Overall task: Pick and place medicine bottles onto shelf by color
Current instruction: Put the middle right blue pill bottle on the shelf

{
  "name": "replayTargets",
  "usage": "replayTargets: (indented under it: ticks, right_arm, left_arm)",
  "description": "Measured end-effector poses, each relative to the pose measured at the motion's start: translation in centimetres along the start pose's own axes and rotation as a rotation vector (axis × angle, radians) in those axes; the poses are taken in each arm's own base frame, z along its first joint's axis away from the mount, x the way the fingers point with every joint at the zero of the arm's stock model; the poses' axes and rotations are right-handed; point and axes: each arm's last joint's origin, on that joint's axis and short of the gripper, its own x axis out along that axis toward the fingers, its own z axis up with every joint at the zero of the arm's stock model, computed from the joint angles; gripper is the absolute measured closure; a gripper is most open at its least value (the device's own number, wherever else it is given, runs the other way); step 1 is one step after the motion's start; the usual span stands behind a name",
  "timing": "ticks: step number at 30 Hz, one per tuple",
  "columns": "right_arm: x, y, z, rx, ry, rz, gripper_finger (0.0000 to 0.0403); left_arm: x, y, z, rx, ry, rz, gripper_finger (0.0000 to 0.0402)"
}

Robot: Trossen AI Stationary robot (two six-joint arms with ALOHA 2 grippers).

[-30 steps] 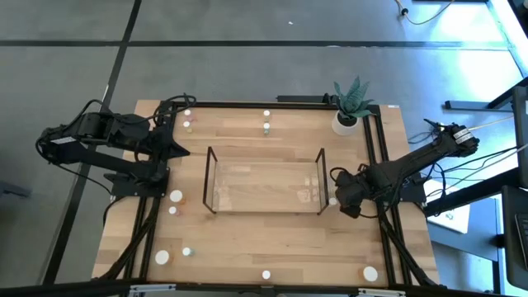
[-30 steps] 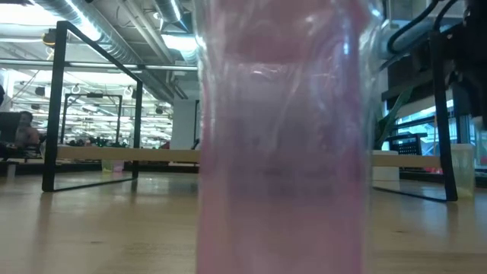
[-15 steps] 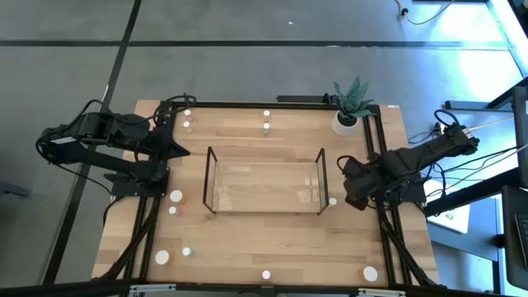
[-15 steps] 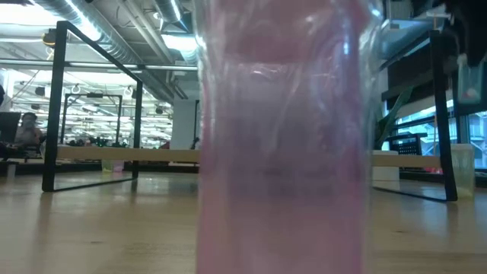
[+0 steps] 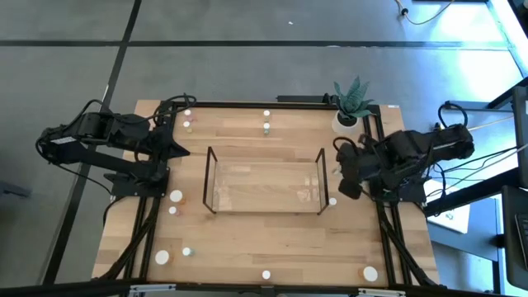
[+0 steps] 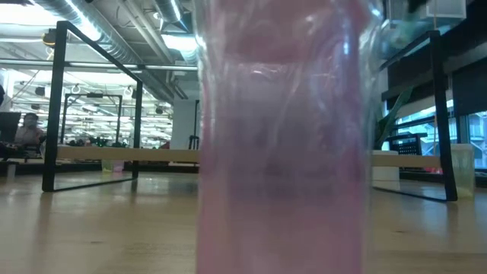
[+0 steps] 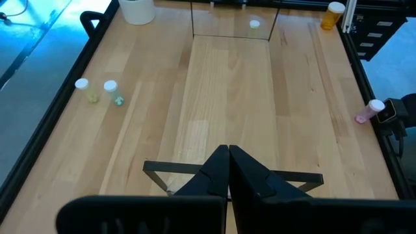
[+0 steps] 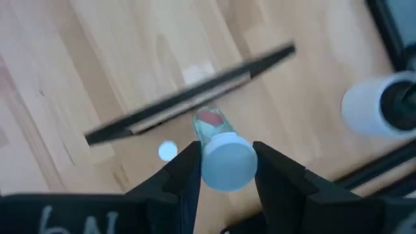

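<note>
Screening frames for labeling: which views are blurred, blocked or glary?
Low view: a pink bottle right at the lens blocks the centre, out of focus. Right wrist view: motion blur smears the shelf edge; the capped bottle held in the right gripper stays readable. Left wrist view: sharp, blue cast along one edge. High view: sharp, evenly lit.

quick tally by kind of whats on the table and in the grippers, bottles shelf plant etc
medicine bottles loose on the table: 11
held bottle in the right gripper: 1
shelf: 1
potted plant: 1
total: 14
</note>
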Motion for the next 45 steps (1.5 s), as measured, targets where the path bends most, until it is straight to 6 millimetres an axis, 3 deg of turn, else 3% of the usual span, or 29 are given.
replayTargets:
  ticks: [5,10,16,20,24,32,45]
  right_arm:
    - [-0.9,-0.1,3.6,-0.079,-0.052,-0.01,0.027]
    - [-0.3,0.1,7.8,-0.171,-0.07,-0.043,0.027]
    - [1.9,0.0,12.5,-0.285,-0.032,-0.013,0.027]
    - [4.3,-0.4,14.3,-0.327,0.027,0.004,0.027]
    - [7.0,-0.4,14.8,-0.366,0.12,0.029,0.027]
    - [11.6,1.1,13.7,-0.406,0.199,0.026,0.027]
    - [16.4,1.9,12.3,-0.522,0.217,0.055,0.027]
  left_arm:
    - [0.0,0.0,0.0,0.0,0.0,0.0,0.0401]
    - [0.2,0.0,0.1,0.001,0.008,0.001,0.0401]
    - [0.6,-0.1,0.2,0.003,0.022,0.003,0.0401]
    - [0.9,-0.1,0.3,0.004,0.033,0.004,0.0401]
    - [1.1,-0.2,0.4,0.004,0.04,-0.014,0.0401]
    - [1.1,-0.2,0.4,0.004,0.042,-0.015,0.0401]
    - [1.1,-0.2,0.4,0.004,0.047,-0.014,0.0401]
